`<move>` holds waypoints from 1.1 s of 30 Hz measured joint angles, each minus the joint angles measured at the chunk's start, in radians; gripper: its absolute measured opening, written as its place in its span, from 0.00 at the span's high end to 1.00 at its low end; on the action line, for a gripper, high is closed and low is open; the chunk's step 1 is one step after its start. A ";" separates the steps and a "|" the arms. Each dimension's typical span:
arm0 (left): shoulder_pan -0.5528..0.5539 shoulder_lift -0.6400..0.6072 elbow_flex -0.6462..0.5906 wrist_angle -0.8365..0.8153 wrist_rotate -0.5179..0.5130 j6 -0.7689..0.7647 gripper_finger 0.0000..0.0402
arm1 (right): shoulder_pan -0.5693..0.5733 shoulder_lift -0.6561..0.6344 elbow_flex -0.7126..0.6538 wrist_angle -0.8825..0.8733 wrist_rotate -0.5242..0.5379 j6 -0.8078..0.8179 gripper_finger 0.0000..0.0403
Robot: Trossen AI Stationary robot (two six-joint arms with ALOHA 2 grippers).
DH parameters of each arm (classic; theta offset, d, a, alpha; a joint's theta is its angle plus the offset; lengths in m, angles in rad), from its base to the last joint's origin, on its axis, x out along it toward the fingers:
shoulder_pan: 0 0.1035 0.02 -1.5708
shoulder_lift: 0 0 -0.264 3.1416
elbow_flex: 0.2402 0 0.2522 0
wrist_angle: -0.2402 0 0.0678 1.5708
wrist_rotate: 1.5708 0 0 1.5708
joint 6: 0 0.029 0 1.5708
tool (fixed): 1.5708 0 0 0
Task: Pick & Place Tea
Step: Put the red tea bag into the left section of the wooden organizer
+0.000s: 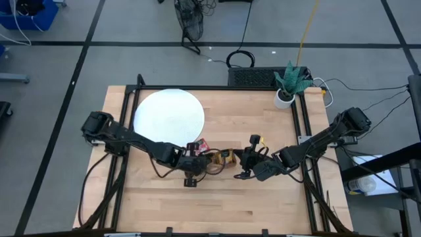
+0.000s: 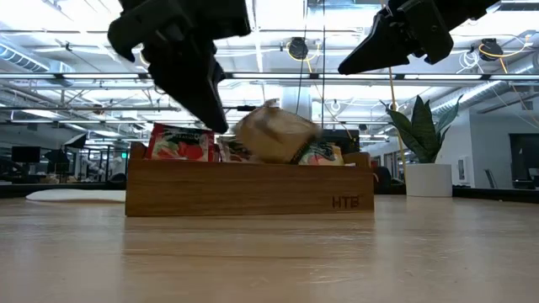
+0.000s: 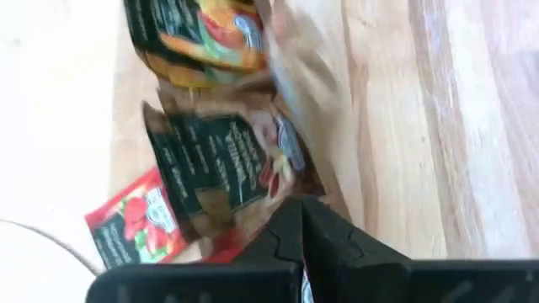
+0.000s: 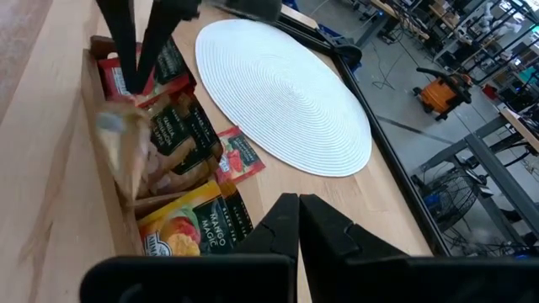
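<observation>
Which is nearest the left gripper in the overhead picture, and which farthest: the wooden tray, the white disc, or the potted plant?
From the left gripper:
1. Wooden tray, right beside it at mid-table.
2. White disc, on the table's far left part.
3. Potted plant, at the far right corner.

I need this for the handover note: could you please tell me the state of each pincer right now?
Left pincer: shut over the wooden tray; whether it pinches a pale tea sachet cannot be told.
Right pincer: shut, empty, raised above the tray.
</observation>
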 joint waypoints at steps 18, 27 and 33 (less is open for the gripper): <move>-0.033 -0.112 0.002 -0.114 -0.210 0.103 0.99 | 0.000 0.000 0.000 -0.001 0.000 0.000 1.00; 0.212 -0.237 0.003 -0.232 -0.178 -0.040 0.66 | -0.009 0.000 -0.038 0.004 0.001 -0.014 1.00; 0.359 -0.065 0.002 -0.165 0.046 0.323 0.39 | -0.041 0.000 -0.044 -0.003 0.002 -0.035 1.00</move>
